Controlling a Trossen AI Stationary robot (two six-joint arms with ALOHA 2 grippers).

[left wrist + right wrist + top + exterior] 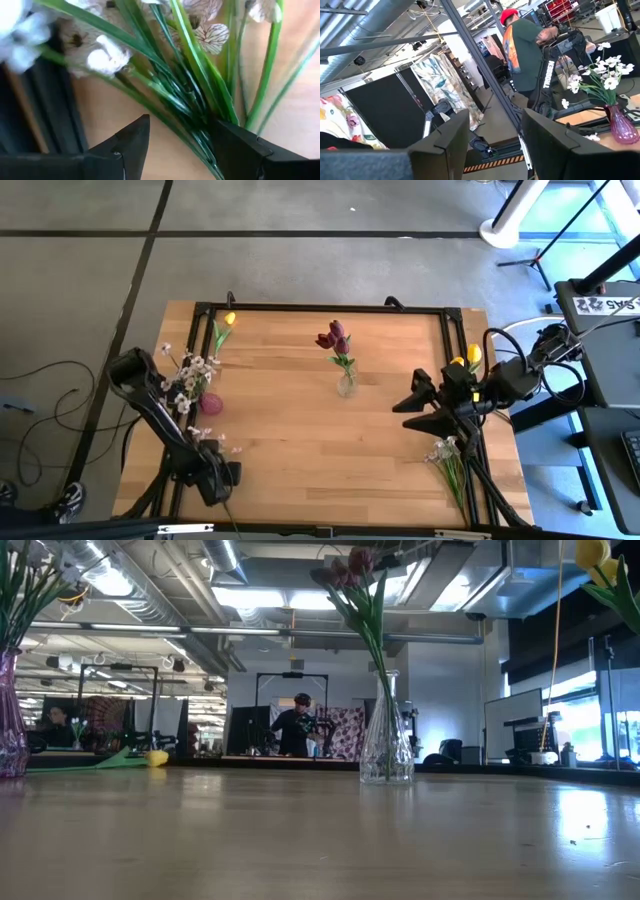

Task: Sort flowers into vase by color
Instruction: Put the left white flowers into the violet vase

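The left gripper (pixel 222 476) sits low at the table's near-left edge, fingers (pixel 127 145) apart, straddling the green stems of a white sprig (pixel 107 57) that lies on the wood beside the black frame (pixel 60 125). The jaws stand either side of the stems without closing, which reads as lining up for a grasp low on the stem, where a pinch would leave the blossoms free.

At the near right another white sprig (pixel 447 455) lies flat by the frame, not yet sorted.

The right gripper (pixel 420 402) hovers above the right side of the table, level, its fingers (pixel 447 135) apart and nothing seen between them. A yellow tulip (pixel 472 355) shows against that arm; whether it is carried or merely lies under it I cannot tell.

Further in, the pink vase (pixel 210 403) on the left already bears white sprigs, so white seems to belong there, and it stands near the left arm's reach. The clear vase (pixel 346 385) at the middle holds the maroon tulips (pixel 333 338). At the far-left corner a second yellow tulip (pixel 224 328) lies on the table (pixel 300 440). No vase for yellow is visible.

Beyond the table a person stands in the room.
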